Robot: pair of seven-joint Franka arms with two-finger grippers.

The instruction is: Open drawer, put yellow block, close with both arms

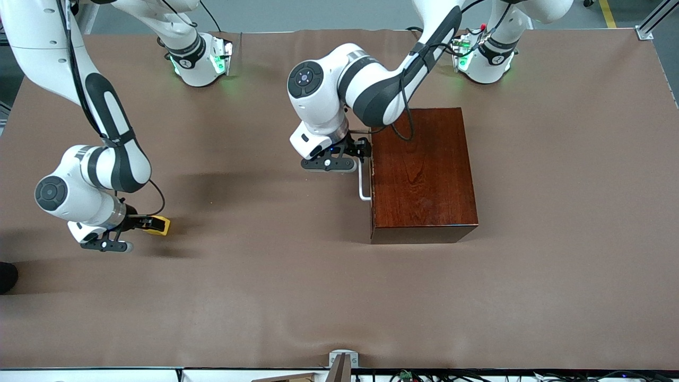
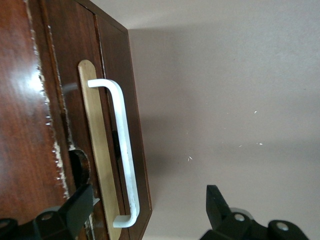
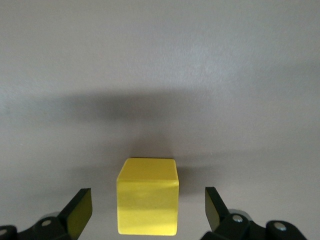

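Note:
The dark reddish-brown wooden box (image 1: 421,175) stands on the table toward the left arm's end. Its drawer is shut, and the white U-shaped handle (image 1: 363,183) faces the right arm's end. My left gripper (image 1: 363,148) is open at the handle's end farther from the front camera. In the left wrist view the handle (image 2: 122,150) lies between the spread fingers of the left gripper (image 2: 148,200), untouched. The yellow block (image 1: 159,226) sits on the table near the right arm's end. My right gripper (image 1: 151,224) is open above it. In the right wrist view the block (image 3: 148,190) sits between the fingers of the right gripper (image 3: 147,207), with gaps on both sides.
The brown table cover (image 1: 265,276) is bare between the block and the box. A small metal bracket (image 1: 342,361) sits at the table edge nearest the front camera. A dark object (image 1: 6,276) shows at the edge of the front view near the right arm.

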